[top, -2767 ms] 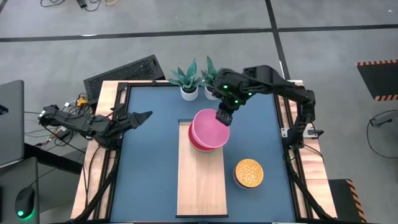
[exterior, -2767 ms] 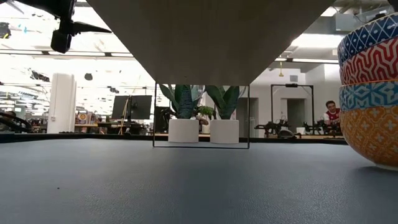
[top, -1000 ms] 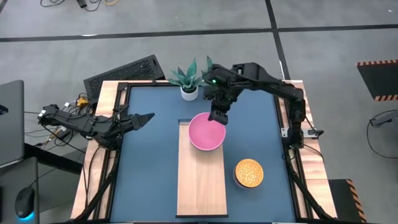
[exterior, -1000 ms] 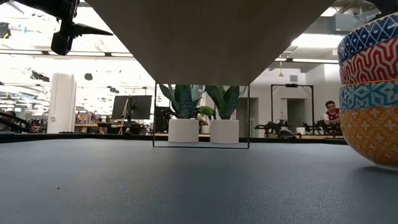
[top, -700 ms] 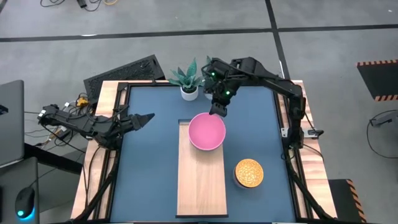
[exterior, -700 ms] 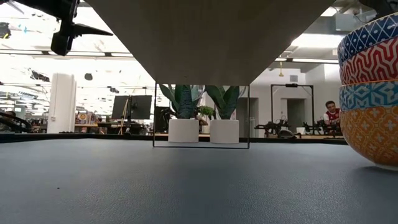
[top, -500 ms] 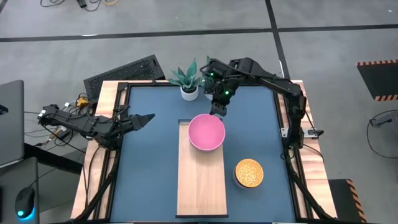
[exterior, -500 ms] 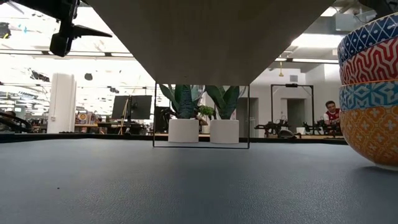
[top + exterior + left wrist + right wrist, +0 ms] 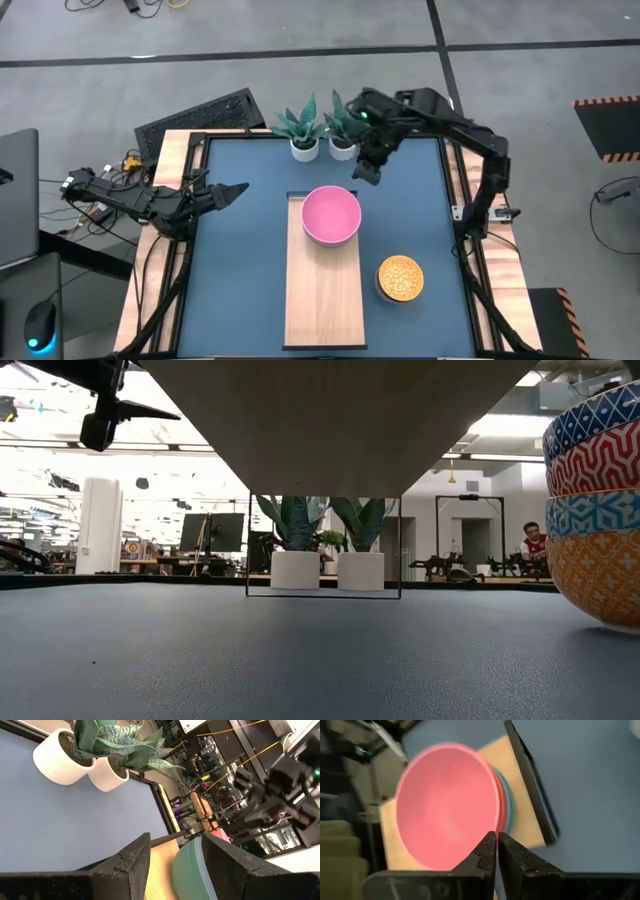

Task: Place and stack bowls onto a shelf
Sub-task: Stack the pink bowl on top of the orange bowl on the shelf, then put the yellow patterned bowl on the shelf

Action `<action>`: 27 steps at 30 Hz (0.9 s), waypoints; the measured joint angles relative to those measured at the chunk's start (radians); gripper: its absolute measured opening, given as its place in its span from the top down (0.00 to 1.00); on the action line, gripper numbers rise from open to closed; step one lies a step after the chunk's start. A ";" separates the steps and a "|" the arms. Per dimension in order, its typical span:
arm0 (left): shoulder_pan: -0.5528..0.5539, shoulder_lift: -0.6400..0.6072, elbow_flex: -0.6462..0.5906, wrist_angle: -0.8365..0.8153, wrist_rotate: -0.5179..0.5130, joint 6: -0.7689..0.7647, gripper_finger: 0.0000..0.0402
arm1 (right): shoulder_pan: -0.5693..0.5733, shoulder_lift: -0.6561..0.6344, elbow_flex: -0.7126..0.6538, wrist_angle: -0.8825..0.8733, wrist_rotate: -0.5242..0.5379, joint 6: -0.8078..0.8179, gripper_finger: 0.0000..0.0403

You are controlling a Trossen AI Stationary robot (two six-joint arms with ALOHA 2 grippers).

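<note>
right wrist view: right hand [image 9: 496, 851] pressed together, empty, above pink bowl [image 9: 447, 805].

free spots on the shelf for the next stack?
The shelf is bare from the pink bowl stack to its near end, beside the patterned bowl stack. Its far end is crowded: pink stack, right claw, plant pots.

**Two dark arms, lit and wired**

Both arms are showing as matte black, jointed links. The right arm [image 9: 440, 115] is glowing with small green lights near its wrist. The left arm [image 9: 130, 200] is trailing loose cables, yellow and orange among them, at the frame's left edge. The left gripper [image 9: 172, 862] is presenting two blocky, rough-textured black fingers; the right gripper [image 9: 496, 851] is showing two more of the same.
</note>
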 joint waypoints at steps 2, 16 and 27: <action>0.000 0.000 0.000 0.000 0.000 0.000 0.59 | 0.042 -0.029 -0.002 -0.066 0.082 0.018 0.89; 0.000 0.000 0.000 -0.029 -0.008 0.047 0.59 | 0.382 -0.448 -0.611 -0.079 0.514 0.686 0.76; 0.000 0.000 0.000 -0.057 0.056 0.123 0.59 | 0.665 -0.515 -1.003 0.249 0.493 0.940 0.51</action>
